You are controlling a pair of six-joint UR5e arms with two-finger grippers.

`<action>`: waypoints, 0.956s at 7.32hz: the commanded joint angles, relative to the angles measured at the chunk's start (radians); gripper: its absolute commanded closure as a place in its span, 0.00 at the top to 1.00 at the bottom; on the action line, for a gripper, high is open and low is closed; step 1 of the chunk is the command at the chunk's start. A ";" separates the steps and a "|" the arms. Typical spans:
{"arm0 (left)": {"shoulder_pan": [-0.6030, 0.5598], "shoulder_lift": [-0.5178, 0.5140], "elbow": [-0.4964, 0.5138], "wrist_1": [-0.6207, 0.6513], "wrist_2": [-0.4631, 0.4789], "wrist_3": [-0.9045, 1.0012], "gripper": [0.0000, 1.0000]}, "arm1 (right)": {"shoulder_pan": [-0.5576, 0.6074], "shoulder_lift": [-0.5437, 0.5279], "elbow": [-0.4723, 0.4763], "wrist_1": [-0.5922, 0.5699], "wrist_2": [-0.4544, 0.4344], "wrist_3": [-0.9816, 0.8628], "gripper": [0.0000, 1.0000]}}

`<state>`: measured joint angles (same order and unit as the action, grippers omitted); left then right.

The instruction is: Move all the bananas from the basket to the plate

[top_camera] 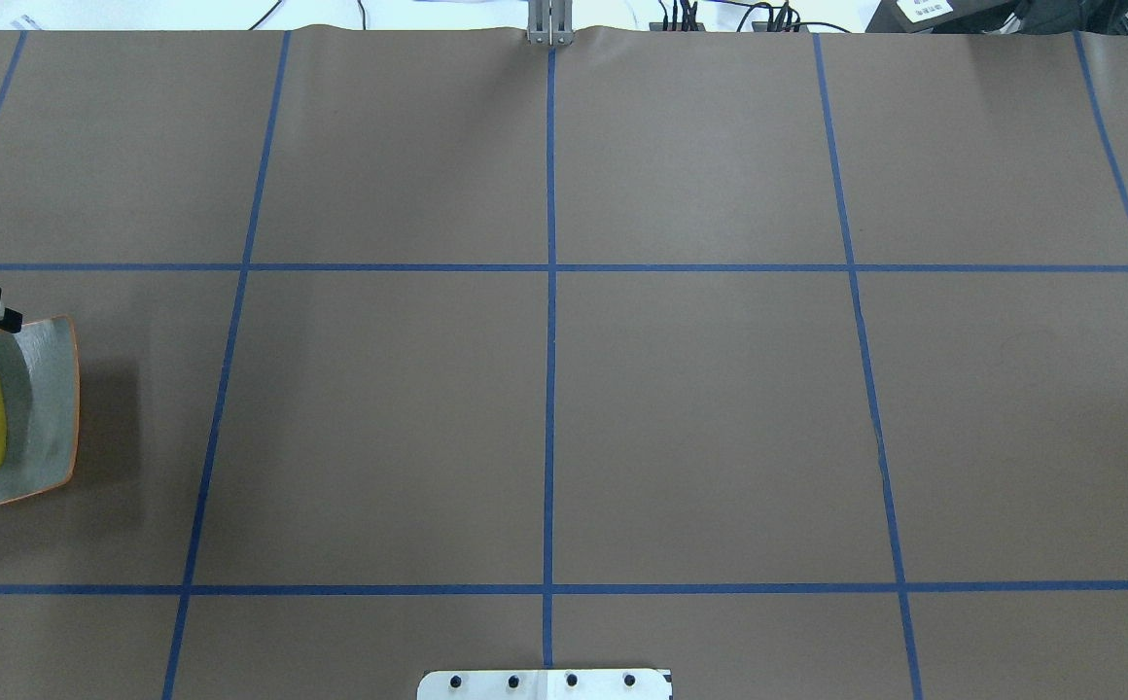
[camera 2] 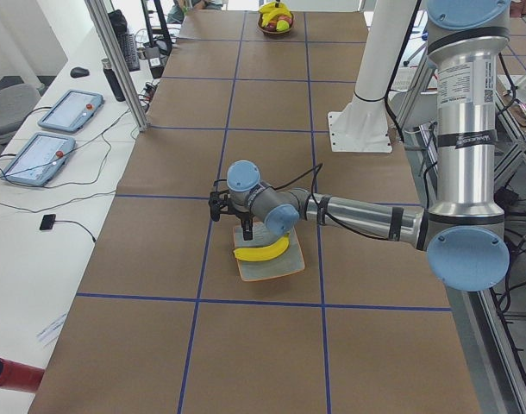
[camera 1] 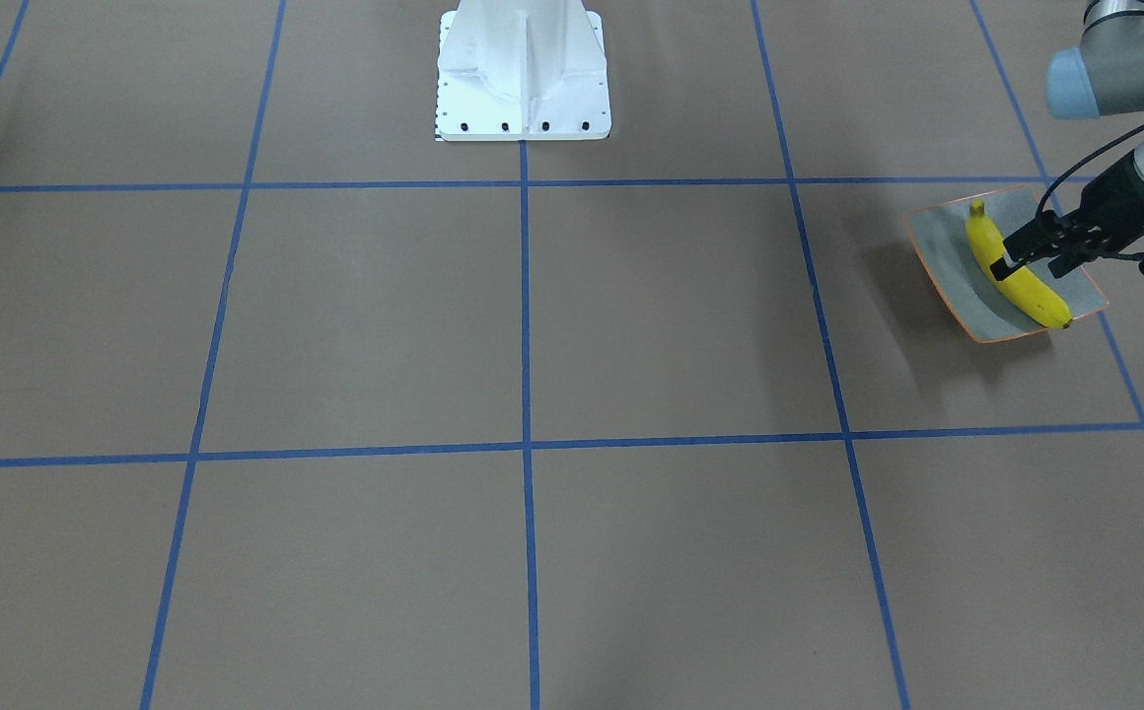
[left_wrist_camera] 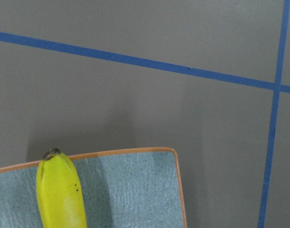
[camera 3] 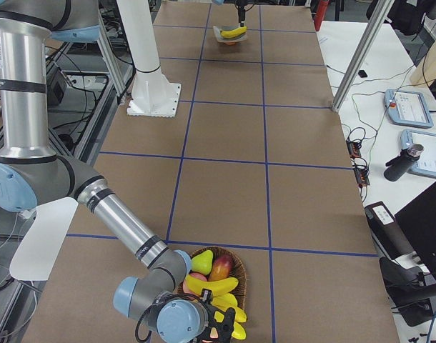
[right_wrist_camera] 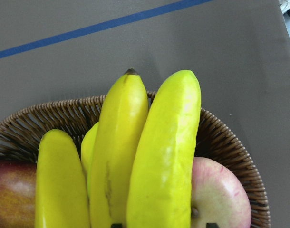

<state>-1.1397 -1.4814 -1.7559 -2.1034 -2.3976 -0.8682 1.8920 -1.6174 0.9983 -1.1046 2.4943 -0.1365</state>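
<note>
Plate (camera 1: 939, 245) sits at the far left end of the tabletop (camera 1: 671, 316), with one banana (camera 1: 1034, 292) lying along it, its dark tip near the orange rim. The left end effector (camera 1: 1026, 264) hangs off to one side of that banana. Its fingers are parted, not pinching. Away at the right end, well apart from the plate, is the wicker basket (right_wrist_camera: 220, 135). It holds more bananas (right_wrist_camera: 120, 142), heaped over an apple (right_wrist_camera: 223, 199) and a reddish mango (right_wrist_camera: 9, 194). The right end effector (right_wrist_camera: 164, 225) hovers low above them with its fingers spread, one on each side of the rightmost banana (right_wrist_camera: 166, 152). That pick looks like the step in hand. To do it well, I'd say come straight down and close about the thick middle, not the tapering tip. Then lift vertically, so the neighbour lying against it isn't dragged over the rim.
</note>
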 commanded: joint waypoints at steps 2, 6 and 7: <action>0.000 0.001 -0.002 -0.003 0.000 -0.008 0.99 | 0.012 0.022 0.032 -0.001 0.006 0.002 0.00; 0.001 0.000 -0.004 -0.003 -0.005 -0.012 0.99 | 0.067 0.017 0.196 -0.136 0.046 -0.009 0.00; 0.003 -0.003 -0.004 -0.003 -0.008 -0.012 0.99 | 0.067 0.022 0.242 -0.152 0.043 0.004 0.00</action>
<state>-1.1379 -1.4825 -1.7594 -2.1061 -2.4018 -0.8804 1.9548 -1.6002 1.1789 -1.2233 2.5379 -0.1418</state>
